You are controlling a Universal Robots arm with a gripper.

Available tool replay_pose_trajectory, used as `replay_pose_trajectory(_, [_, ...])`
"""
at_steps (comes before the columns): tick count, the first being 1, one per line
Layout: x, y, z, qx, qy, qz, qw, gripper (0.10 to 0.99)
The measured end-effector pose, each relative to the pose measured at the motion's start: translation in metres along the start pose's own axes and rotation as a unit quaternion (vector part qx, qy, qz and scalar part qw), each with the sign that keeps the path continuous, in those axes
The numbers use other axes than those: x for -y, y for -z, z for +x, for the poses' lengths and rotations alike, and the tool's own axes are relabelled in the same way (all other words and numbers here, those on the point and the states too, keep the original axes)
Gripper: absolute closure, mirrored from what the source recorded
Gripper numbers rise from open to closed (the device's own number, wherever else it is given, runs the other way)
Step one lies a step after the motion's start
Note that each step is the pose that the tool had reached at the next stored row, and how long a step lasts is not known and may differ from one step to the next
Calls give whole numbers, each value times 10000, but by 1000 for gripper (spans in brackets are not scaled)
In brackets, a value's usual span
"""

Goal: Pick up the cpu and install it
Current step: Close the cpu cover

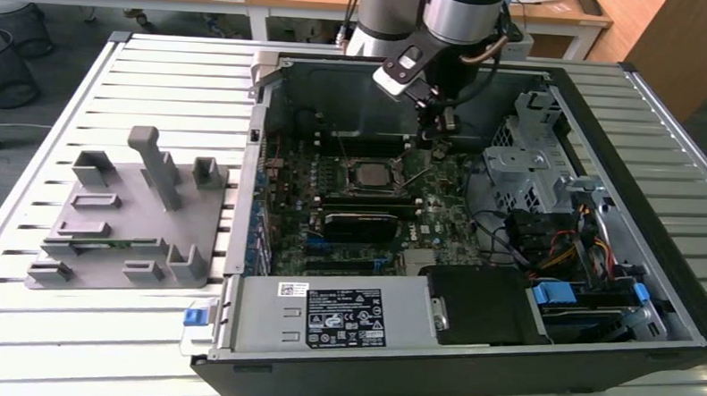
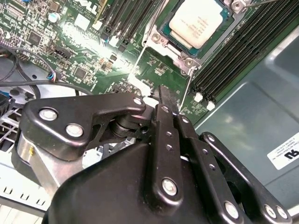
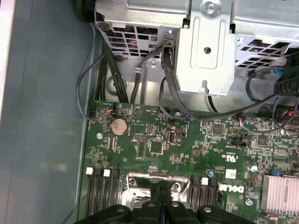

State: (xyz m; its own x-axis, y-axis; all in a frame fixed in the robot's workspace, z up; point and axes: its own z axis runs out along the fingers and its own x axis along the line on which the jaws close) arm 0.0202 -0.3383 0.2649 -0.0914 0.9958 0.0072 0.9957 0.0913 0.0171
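Black metal links are crowding the foreground in both wrist views, running down to the gripper (image 2: 164, 95). Its fingers are lying pressed flat together, with no gap and nothing caught between them, so we are reading it as closed and empty.

Just beyond the tips, the green motherboard (image 3: 154, 140) is lying flat in the case (image 3: 42, 116). The gripper is hanging over it, not touching it as far as we can tell.

A little farther on, the cpu (image 2: 198, 21) is sitting inside the socket frame (image 2: 161, 39) with its pale metal top upward, and the dark memory slots (image 2: 233, 60) are running alongside. It is looking level in the frame, so we are judging the placing as done or nearly so. Whether the frame is latched we cannot tell. What looks like a thin wire lever (image 2: 186, 95) is standing close to the fingertips.

At this stage we are thinking the care lies in small, straight motion. That means keeping the shut fingers square to the socket and clear of the slots and the wire. It also means putting no sideways load on the chip, since we are guessing the contacts beneath it would be bending easily.

Farther off, the grey drive cage (image 3: 205, 46) and its dark cables (image 3: 168, 88) are bordering the board. In the exterior view the power supply (image 1: 337, 314) is lying along the case's near edge. Farthest out, on the exterior view's left, the grey plastic holder (image 1: 138, 215) is standing on the slatted table (image 1: 156, 73), well apart from the case.
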Motion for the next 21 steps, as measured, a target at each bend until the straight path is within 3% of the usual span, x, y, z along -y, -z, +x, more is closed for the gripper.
replay_pose_trajectory(8, [-40,-15,4,1,63,0,10000,980])
replay_pose_trajectory(21, [-134,-34,33,41,73,5,10000,980])
